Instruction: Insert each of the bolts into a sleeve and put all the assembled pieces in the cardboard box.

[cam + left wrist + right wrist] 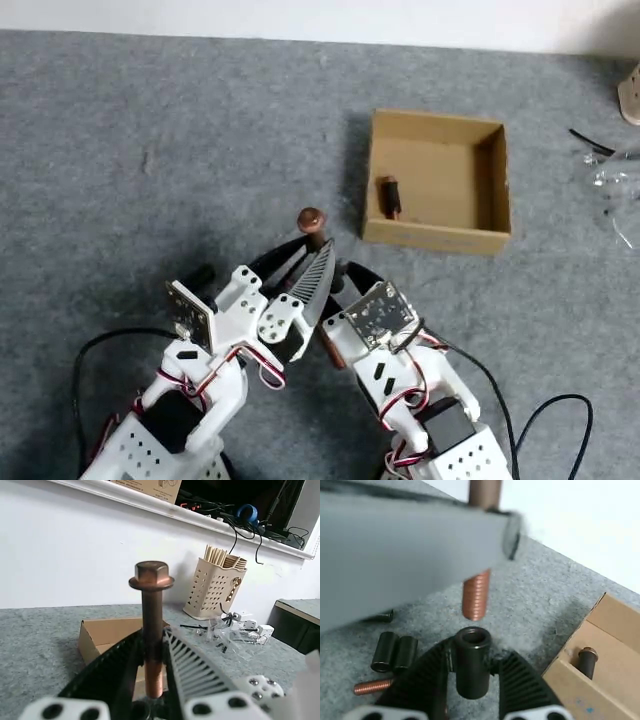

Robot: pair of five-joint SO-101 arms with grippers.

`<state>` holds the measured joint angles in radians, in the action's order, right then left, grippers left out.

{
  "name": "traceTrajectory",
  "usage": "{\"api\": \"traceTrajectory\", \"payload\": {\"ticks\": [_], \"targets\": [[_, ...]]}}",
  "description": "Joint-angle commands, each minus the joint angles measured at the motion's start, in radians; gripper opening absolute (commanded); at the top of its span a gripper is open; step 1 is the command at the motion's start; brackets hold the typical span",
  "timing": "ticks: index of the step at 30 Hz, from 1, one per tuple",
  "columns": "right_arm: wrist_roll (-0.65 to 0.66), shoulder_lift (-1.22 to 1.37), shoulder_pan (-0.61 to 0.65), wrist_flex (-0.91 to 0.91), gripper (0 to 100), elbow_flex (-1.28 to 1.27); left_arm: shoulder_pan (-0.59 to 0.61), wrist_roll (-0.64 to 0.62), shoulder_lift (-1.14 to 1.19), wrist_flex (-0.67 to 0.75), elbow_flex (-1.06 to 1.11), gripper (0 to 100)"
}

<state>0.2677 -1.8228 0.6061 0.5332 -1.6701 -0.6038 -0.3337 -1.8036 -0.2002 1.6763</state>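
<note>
My left gripper (152,652) is shut on a copper bolt (152,625), held upright with its hex head on top. In the high view that bolt's head (310,218) sits just left of the cardboard box (487,180). My right gripper (471,680) is shut on a black sleeve (472,662), bore facing up. The bolt's threaded tip (476,596) hangs a short way above the sleeve's opening, apart from it. One assembled piece (389,196) lies inside the box. Three loose sleeves (395,651) and a loose bolt (372,686) lie on the grey mat.
A beige slotted holder (216,587) with sticks and a heap of small plastic parts (235,630) stand beyond the box. Cables and clear bits (605,165) lie at the mat's right edge. Both arms crowd together at the front (300,330).
</note>
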Motion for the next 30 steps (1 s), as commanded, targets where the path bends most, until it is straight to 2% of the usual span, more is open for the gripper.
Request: {"api": "traceTrajectory", "payload": {"ticks": [1, 4, 8, 25, 30], "targets": [[0.008, -0.016, 0.010, 0.001, 0.5, -0.031, 0.001, 0.002, -0.008, -0.020, 0.019, 1], [0.008, -0.016, 0.012, 0.001, 0.5, -0.031, -0.001, 0.000, -0.008, -0.023, 0.019, 1], [0.008, -0.016, 0.010, 0.001, 0.5, -0.031, -0.024, 0.000, -0.010, -0.094, 0.019, 1], [0.008, -0.016, 0.039, 0.007, 0.5, -0.024, -0.018, 0.009, -0.010, -0.074, 0.019, 1], [0.008, -0.016, 0.047, 0.039, 0.5, 0.002, 0.019, 0.098, -0.013, -0.069, 0.019, 1]]}}
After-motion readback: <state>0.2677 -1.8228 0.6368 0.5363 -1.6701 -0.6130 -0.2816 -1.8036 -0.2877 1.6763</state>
